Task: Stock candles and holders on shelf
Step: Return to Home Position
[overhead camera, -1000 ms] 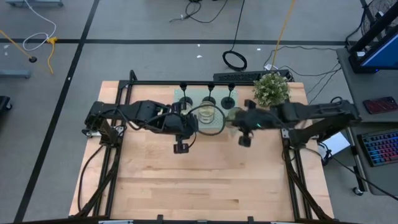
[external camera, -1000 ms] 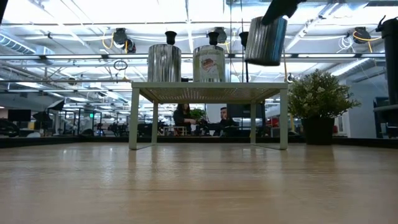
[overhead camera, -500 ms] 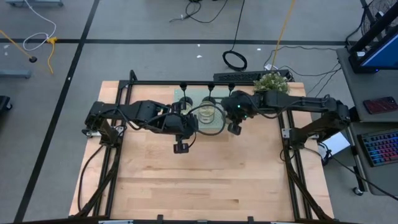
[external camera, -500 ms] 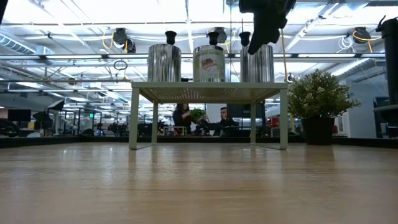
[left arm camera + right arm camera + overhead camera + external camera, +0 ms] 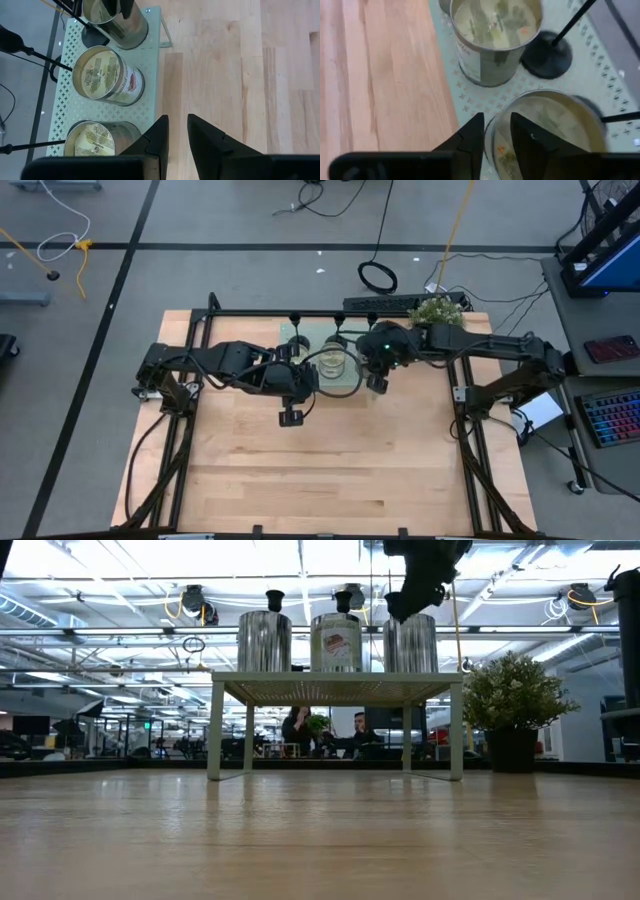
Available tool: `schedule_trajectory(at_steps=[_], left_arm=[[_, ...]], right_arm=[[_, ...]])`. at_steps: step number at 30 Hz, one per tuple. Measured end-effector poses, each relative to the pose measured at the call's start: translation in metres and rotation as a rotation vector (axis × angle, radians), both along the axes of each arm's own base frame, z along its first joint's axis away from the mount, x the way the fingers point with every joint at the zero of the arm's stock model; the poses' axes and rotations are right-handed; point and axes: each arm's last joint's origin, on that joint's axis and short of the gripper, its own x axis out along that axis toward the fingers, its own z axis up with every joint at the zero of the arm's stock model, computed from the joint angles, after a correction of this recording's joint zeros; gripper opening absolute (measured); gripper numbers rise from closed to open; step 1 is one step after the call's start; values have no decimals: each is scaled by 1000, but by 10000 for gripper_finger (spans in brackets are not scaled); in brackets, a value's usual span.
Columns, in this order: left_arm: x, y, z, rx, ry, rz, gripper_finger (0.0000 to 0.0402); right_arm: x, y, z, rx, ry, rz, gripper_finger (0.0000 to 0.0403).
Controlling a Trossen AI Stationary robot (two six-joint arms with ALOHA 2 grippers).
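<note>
Candles (image 5: 336, 643), three, and holders (image 5: 338, 317), three, stand on the shelf (image 5: 335, 688).

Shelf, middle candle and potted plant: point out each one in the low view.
Shelf (image 5: 335, 688), low view, front edge of its perforated top.
Middle candle (image 5: 336, 645), low view, label on the jar's side.
Potted plant (image 5: 512, 695), low view, its foliage.

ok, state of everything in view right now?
candles: all three upright in a row on the shelf
holders: upright behind the candles, on shelf
shelf: level on its legs, stocked
left gripper: open, empty, beside the shelf
right gripper: at the right candle rim
potted plant: upright, right of shelf
</note>
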Motion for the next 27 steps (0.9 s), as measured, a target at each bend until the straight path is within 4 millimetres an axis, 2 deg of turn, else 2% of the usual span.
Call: schedule_trajectory(at_steps=[5,9,15,18,22,27], left_arm=[[0,0,0,-3,-1,7,76],[-4,1,3,-4,-6,20,76],[-33,8,22,93,-30,105,76],[-52,13,31,143,-21,139,76],[-81,17,37,146,-32,135,76],[-121,20,24,131,-87,112,76]], right_arm=[[-14,6,20,-55,-94,56,108],[-37,13,43,-117,-190,117,114],[-75,22,62,-153,-268,160,103],[-92,26,61,-156,-293,168,96],[-114,28,44,-145,-300,153,88],[-138,30,21,-131,-408,121,80]])
